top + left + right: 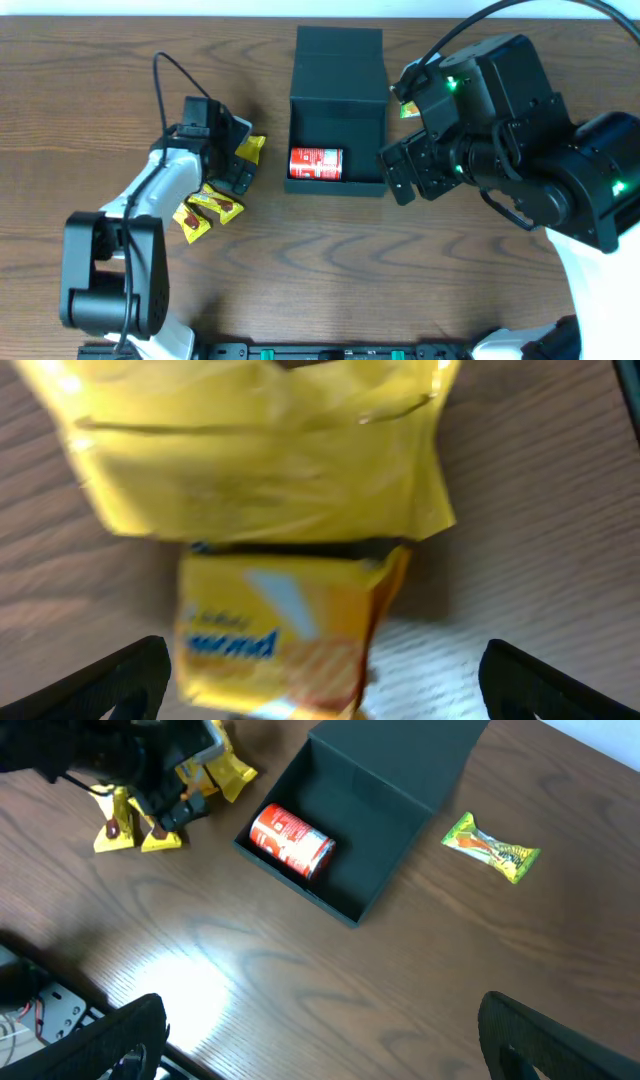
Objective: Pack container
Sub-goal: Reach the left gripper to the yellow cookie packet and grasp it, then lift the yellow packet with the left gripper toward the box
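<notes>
The dark teal container (336, 187) stands open at the table's middle, its flap lid laid back. A small red can (316, 163) lies inside; both show in the right wrist view, the container (375, 820) and the can (292, 840). My left gripper (240, 165) is open, low over yellow snack packets (250, 148), left of the container. In the left wrist view its fingers (320, 685) straddle a small yellow packet (280, 635) below a bigger one (260, 450). My right gripper (398, 175) is open and empty beside the container's right front corner, over bare table (320, 1040).
Two more yellow packets (218, 203) (192, 222) lie in front of the left gripper. A green snack packet (492, 847) lies right of the container, mostly hidden under the right arm in the overhead view (408, 110). The table's front edge shows in the right wrist view (60, 1005).
</notes>
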You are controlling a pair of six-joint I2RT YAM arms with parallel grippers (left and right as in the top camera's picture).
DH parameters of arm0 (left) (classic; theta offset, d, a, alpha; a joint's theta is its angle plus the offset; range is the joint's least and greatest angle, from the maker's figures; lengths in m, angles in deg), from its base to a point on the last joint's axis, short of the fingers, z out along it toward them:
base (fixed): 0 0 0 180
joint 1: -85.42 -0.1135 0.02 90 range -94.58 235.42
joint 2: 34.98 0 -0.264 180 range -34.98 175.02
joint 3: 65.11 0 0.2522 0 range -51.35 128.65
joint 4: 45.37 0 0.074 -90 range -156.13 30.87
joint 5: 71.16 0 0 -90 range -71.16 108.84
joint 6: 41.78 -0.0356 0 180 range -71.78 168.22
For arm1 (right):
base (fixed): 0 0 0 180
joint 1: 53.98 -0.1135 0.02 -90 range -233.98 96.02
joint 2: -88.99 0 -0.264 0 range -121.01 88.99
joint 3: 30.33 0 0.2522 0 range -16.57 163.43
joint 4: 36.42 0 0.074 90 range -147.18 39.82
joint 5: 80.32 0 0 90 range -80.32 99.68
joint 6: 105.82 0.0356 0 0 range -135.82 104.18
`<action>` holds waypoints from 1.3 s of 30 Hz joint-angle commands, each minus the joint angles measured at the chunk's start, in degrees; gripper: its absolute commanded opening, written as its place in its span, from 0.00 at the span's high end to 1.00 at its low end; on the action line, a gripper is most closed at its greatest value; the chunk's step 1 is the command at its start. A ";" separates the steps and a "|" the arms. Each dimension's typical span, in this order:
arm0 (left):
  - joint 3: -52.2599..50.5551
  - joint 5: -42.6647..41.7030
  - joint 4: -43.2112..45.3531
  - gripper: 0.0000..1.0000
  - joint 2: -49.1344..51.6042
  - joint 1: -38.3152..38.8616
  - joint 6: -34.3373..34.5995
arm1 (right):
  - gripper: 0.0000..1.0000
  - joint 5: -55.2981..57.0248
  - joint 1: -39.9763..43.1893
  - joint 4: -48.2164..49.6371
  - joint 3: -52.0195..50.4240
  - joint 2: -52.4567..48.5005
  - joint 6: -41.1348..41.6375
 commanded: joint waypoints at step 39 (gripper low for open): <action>2.60 5.20 2.05 0.23 5.18 -0.42 2.84 | 0.01 -0.20 0.57 -0.17 0.00 0.66 -2.40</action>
